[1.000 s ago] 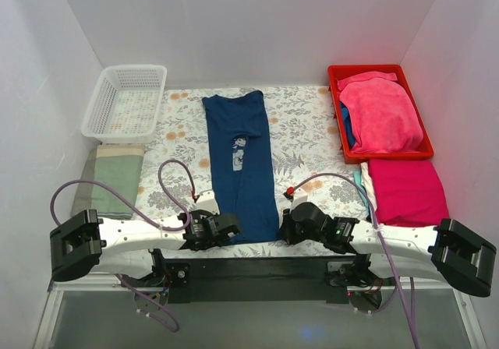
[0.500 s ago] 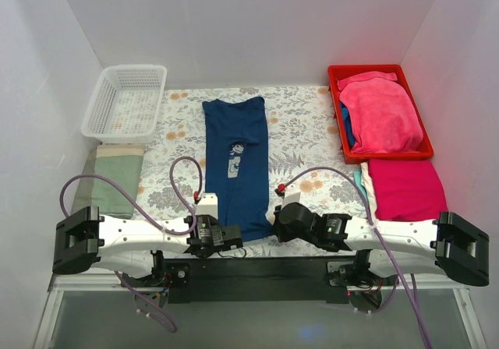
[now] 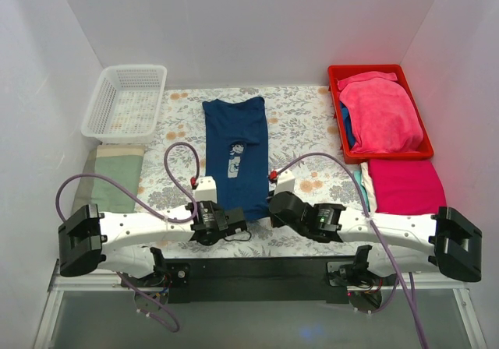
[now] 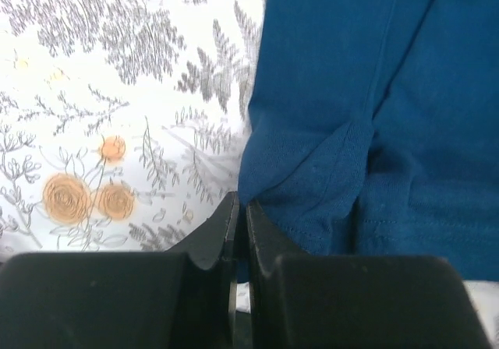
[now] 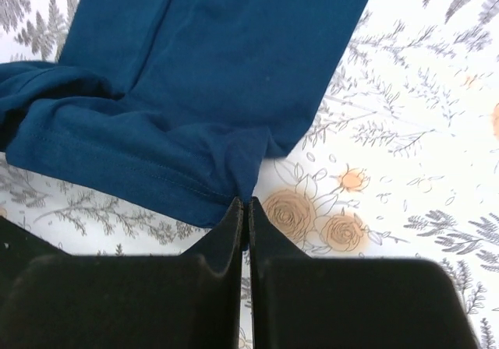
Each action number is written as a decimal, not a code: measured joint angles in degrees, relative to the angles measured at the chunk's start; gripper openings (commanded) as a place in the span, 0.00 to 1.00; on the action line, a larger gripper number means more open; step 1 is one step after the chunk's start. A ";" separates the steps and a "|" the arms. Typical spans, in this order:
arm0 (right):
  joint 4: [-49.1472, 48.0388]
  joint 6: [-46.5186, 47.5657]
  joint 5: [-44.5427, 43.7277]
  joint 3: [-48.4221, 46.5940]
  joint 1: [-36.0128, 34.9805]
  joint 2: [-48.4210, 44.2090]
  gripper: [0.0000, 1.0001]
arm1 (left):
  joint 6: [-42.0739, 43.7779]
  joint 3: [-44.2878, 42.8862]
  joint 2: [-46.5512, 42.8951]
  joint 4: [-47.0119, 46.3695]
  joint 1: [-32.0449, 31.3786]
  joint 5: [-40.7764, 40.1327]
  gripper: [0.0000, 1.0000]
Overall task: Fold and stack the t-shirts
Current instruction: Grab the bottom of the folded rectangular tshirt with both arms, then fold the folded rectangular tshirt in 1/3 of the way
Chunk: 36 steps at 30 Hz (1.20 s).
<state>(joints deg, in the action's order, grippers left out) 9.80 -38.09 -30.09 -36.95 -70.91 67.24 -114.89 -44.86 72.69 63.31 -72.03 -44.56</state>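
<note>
The navy blue t-shirt (image 3: 236, 153) lies as a long narrow strip down the middle of the floral cloth, its pale mouse print (image 3: 232, 161) showing. My left gripper (image 3: 222, 213) is shut on the shirt's near left corner (image 4: 312, 185). My right gripper (image 3: 269, 206) is shut on its near right corner (image 5: 195, 162). Both corners are lifted and carried toward the far side, so the near end doubles over. A folded magenta-pink t-shirt (image 3: 407, 191) lies at the right.
A red bin (image 3: 338, 77) with pink and blue cloth stands at the back right. A white basket (image 3: 125, 102) stands at the back left, with a folded green cloth (image 3: 111, 179) in front of it. Purple cables loop over both arms.
Both grippers have moved away from the near edge toward the middle, carrying the shirt's near hem with them. The visible strip of shirt has grown shorter.
</note>
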 measured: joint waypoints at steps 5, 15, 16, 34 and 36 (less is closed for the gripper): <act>0.74 2.54 -3.34 -3.41 1.25 1.18 0.01 | 0.26 -2.19 0.07 -4.79 5.97 -3.21 0.00; -4.09 10.62 -3.32 -7.28 12.35 8.96 0.01 | 0.87 -5.66 5.09 -26.05 20.24 -4.59 0.00; -4.98 11.61 -2.69 -8.11 13.99 10.03 0.01 | 1.27 -6.12 6.12 -28.22 21.73 -4.35 0.00; -13.20 22.12 10.67 -28.15 29.11 35.28 0.01 | 11.80 -18.84 27.89 -43.25 35.63 -1.07 0.00; -13.27 22.27 11.98 -29.33 29.90 37.31 0.01 | 12.07 -19.02 28.65 -43.41 36.37 -1.07 0.00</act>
<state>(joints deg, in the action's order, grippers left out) -3.46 -15.81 -18.11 -66.28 -41.01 104.55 -102.83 -63.88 101.34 19.90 -35.66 -45.63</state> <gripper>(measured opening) 0.024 0.023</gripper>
